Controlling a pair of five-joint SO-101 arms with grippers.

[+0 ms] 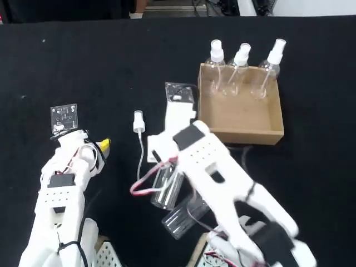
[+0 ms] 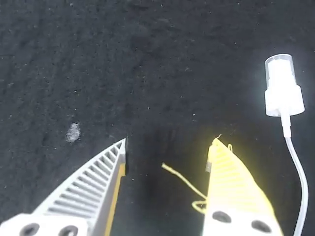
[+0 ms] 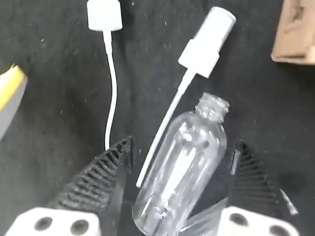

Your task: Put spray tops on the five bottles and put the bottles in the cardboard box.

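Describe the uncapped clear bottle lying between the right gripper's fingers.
The clear plastic bottle is round-bodied with rounded shoulders and a threaded, uncapped neck, and looks empty. It lies on its side on the black table, between the open fingers of the right gripper, apparently untouched. The thin tube of a white spray top runs along one side; contact is unclear.

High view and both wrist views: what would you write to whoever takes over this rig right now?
Left gripper: open and empty, over the table beside a loose spray top.
Right gripper: open, straddling an uncapped bottle that lies on the table. A second spray top lies by its neck.
A second bottle, apparently also uncapped, lies next to it.
Done: three capped bottles stand in the cardboard box.
Left: cap both lying bottles, then box them.
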